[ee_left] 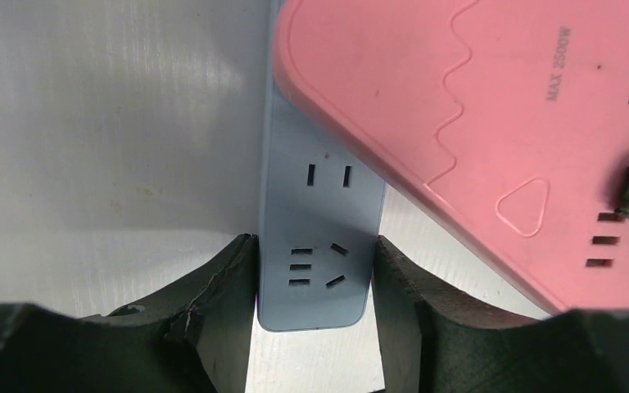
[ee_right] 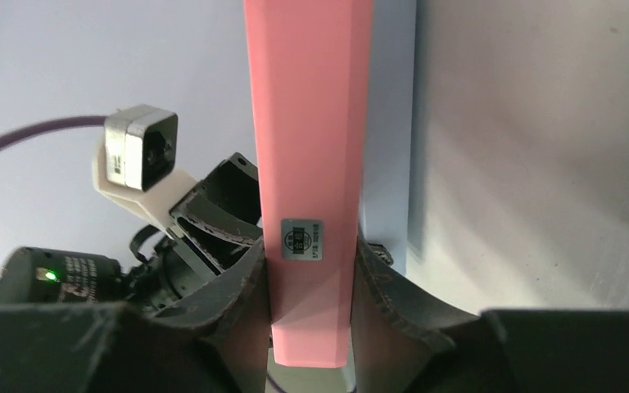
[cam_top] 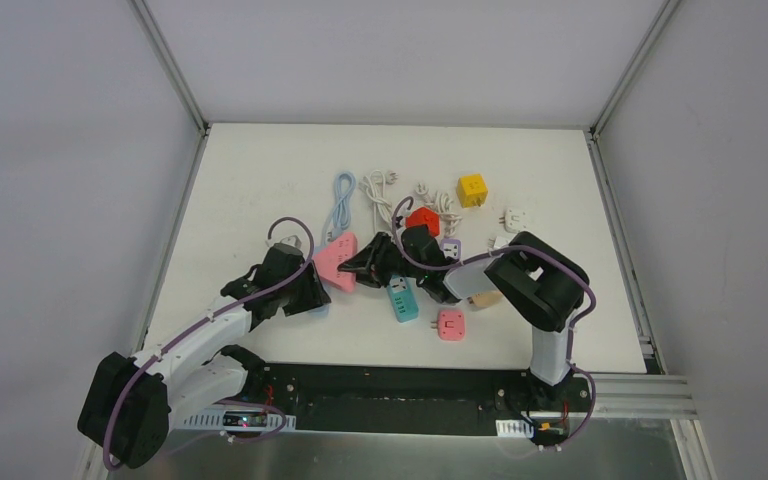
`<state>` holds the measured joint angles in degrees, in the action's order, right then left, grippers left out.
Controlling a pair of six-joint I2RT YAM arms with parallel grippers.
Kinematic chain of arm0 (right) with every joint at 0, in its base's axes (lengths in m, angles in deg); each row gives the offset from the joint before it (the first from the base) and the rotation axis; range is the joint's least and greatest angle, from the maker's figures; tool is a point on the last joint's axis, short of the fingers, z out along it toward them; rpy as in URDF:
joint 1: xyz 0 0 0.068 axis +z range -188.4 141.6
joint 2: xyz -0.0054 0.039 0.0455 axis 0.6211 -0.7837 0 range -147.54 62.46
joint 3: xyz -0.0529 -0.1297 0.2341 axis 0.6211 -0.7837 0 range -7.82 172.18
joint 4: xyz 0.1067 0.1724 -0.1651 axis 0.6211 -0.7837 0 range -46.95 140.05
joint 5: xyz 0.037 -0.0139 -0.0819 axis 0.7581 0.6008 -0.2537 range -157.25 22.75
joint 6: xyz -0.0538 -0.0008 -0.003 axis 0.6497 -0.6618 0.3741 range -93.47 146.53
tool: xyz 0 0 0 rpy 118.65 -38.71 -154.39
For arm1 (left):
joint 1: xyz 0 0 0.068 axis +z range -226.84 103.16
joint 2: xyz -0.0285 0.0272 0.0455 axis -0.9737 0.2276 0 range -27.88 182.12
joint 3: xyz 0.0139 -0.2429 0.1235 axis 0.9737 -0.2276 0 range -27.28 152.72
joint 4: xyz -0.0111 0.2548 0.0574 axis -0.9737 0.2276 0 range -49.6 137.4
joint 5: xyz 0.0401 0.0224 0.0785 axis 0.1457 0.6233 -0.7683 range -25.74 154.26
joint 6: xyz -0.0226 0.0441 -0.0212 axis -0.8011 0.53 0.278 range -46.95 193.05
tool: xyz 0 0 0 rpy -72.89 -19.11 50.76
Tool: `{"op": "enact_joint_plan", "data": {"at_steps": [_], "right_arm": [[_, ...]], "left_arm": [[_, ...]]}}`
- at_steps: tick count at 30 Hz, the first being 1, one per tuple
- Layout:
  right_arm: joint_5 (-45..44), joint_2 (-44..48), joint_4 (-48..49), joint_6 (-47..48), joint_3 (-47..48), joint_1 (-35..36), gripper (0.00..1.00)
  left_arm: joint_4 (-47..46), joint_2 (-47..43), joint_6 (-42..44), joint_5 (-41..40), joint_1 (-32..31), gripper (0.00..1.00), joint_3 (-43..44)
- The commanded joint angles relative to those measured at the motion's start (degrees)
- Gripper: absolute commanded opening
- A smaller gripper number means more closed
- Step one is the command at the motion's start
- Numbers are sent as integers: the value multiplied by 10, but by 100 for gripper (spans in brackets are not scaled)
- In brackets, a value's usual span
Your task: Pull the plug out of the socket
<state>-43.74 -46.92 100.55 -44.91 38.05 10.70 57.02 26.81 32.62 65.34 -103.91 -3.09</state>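
A pink triangular adapter (cam_top: 335,262) lies face-on against a light blue power strip (ee_left: 315,205). Its own prongs are hidden, so I cannot see the plug. In the left wrist view the pink adapter (ee_left: 475,106) covers the strip's far end. My left gripper (ee_left: 315,270) is shut on the strip's near end, with a finger against each long side. From the right, my right gripper (ee_right: 311,278) is shut on the pink adapter (ee_right: 307,123), which shows edge-on, with the blue strip (ee_right: 386,123) right behind it. Seen from above, the left gripper (cam_top: 310,292) and the right gripper (cam_top: 365,265) face each other.
The strip's blue cable (cam_top: 342,200) runs toward the back. Just right of the grippers lie a teal strip (cam_top: 403,298) and a small pink cube adapter (cam_top: 450,324). Farther back are a red adapter (cam_top: 422,219), a yellow cube (cam_top: 472,189), white cables (cam_top: 380,190) and a white adapter (cam_top: 515,217).
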Motion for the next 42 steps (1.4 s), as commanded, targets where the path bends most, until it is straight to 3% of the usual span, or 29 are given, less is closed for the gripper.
{"op": "enact_joint_plan", "data": {"at_steps": [1,7,15,19,24,29,32,38,42], "right_arm": [[10,25,50,159,17,8,0],[21,17,72,124,21,-5,0],[51,-4,-6,-75,60,-32,0],[55,0,7,-58,59,-32,0],[55,16,113,40,22,-30,0],[40,27,94,70,14,-30,0],[23,29,65,34,19,-32,0],[10,25,-84,-28,70,-34,0],[7,20,-87,-53,70,-33,0]], "left_arm": [[52,4,-14,-50,-1,29,-3],[61,0,-11,-57,-2,25,-3],[63,-1,-11,-57,-2,22,-3],[62,2,-11,-56,-1,22,-2],[62,5,-13,-57,-1,22,-2],[63,6,-15,-58,-1,21,-3],[63,7,-16,-59,-1,21,-3],[65,10,-17,-62,-1,21,-3],[61,15,-18,-55,-1,21,-3]]}}
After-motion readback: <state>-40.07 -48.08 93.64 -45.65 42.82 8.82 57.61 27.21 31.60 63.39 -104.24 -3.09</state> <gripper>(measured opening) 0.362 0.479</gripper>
